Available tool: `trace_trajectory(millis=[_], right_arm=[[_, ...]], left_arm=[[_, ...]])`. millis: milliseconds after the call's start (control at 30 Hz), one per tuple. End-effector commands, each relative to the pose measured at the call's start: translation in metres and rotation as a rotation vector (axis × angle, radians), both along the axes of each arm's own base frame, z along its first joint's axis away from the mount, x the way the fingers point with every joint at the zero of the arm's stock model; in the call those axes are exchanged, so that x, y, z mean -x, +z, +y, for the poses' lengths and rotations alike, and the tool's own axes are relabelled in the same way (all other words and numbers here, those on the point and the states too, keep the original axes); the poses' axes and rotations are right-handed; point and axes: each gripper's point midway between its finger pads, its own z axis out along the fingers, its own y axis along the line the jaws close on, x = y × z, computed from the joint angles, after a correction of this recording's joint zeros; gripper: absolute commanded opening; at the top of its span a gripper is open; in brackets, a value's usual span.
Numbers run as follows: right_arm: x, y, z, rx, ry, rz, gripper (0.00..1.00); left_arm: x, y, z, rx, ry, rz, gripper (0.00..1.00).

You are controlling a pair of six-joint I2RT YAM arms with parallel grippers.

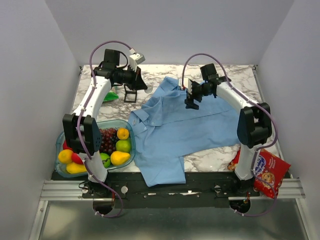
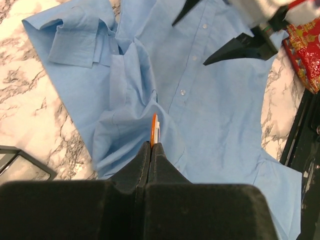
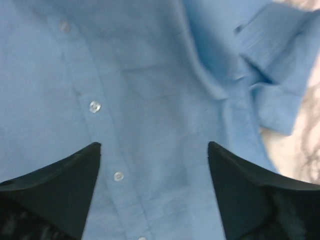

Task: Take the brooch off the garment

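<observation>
The light blue shirt [image 1: 185, 125] lies spread on the marble table, button front up. It also shows in the left wrist view [image 2: 215, 115] and the right wrist view [image 3: 150, 75]. My left gripper [image 1: 142, 84] is raised at the back left, beside the shirt's collar end. In the left wrist view it [image 2: 151, 144] is shut on a thin orange and white brooch [image 2: 154, 129], seen edge-on above the tips. My right gripper [image 1: 192, 102] is open and empty over the shirt's chest, its jaws wide apart either side of the button strip [image 3: 118, 176].
A clear bowl [image 1: 131, 134] of fruit stands at the front left. A red snack bag [image 1: 269, 172] lies at the front right and shows in the left wrist view [image 2: 306, 55]. A small black frame [image 1: 130, 95] and a green item [image 1: 111, 95] sit at the back left.
</observation>
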Motion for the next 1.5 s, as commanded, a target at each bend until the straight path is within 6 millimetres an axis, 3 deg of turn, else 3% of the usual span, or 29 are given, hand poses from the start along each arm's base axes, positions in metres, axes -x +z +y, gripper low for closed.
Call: trace_trajectory(millis=[0,33,67,167,233,267,300,367,433,500,533,633,767,800,867,900,1000,1067,1100,1167,1333,1467], right_arm=[[-0.032,0.033,0.03,-0.096,0.085,-0.128,1.0],[-0.036,0.017,0.036,-0.086,0.094,-0.106,1.0],[-0.048,0.027,0.042,-0.092,0.099,-0.143,1.0],[-0.073,0.011,0.054,-0.051,0.105,-0.156,0.98],[-0.082,-0.006,0.053,0.019,0.108,-0.142,0.91],[-0.084,-0.031,0.052,0.057,0.117,-0.108,0.88],[-0.092,-0.024,0.05,0.085,0.113,-0.119,0.81],[-0.093,-0.029,0.047,0.116,0.133,-0.11,0.78],[-0.08,-0.037,0.042,0.14,0.162,-0.062,0.76],[-0.075,-0.04,0.036,0.163,0.168,-0.062,0.75],[-0.066,-0.049,0.03,0.185,0.166,-0.041,0.75],[-0.064,-0.073,0.009,0.292,0.124,-0.021,0.69],[-0.081,-0.095,-0.025,0.44,-0.01,0.013,0.4],[-0.08,-0.094,-0.029,0.429,-0.091,0.07,0.29],[-0.087,-0.096,-0.037,0.407,-0.152,0.124,0.18],[-0.095,-0.086,-0.041,0.406,-0.204,0.117,0.09],[-0.101,-0.079,-0.049,0.396,-0.301,0.106,0.0],[-0.103,-0.073,-0.054,0.388,-0.34,0.087,0.0],[-0.112,-0.06,-0.059,0.392,-0.369,0.032,0.0],[-0.109,-0.067,-0.072,0.436,-0.39,0.02,0.0],[-0.131,-0.058,-0.127,0.542,-0.515,-0.057,0.0],[-0.153,-0.04,-0.155,0.544,-0.592,-0.131,0.02]], left_arm=[[0.002,0.005,0.013,-0.027,0.024,-0.018,0.0],[0.0,0.007,0.016,-0.029,0.028,-0.024,0.0],[0.001,0.008,0.017,-0.033,0.025,-0.019,0.0],[0.0,0.011,0.021,-0.04,0.03,-0.017,0.0],[-0.002,0.014,0.023,-0.044,0.033,-0.024,0.0],[-0.001,0.015,0.024,-0.045,0.036,-0.024,0.0],[-0.001,0.014,0.025,-0.046,0.038,-0.022,0.0],[0.002,0.016,0.026,-0.046,0.039,-0.025,0.0],[0.005,0.012,0.028,-0.054,0.041,-0.021,0.0],[0.007,0.01,0.03,-0.056,0.047,-0.018,0.0],[0.008,0.009,0.03,-0.057,0.046,-0.016,0.0],[0.008,0.005,0.031,-0.054,0.053,-0.002,0.0],[0.006,0.004,0.029,-0.041,0.049,0.007,0.0],[0.006,0.005,0.028,-0.039,0.049,0.008,0.0],[0.005,0.005,0.029,-0.04,0.05,0.01,0.0],[0.004,0.005,0.028,-0.04,0.047,0.009,0.0],[0.003,0.003,0.027,-0.033,0.043,0.015,0.0],[0.002,0.003,0.026,-0.025,0.043,0.021,0.0],[0.001,0.003,0.025,-0.024,0.04,0.02,0.0],[-0.003,0.001,0.025,-0.024,0.042,0.021,0.0],[-0.012,-0.001,0.03,-0.077,0.039,-0.021,0.0],[-0.015,-0.009,0.044,-0.19,0.014,-0.086,0.0]])
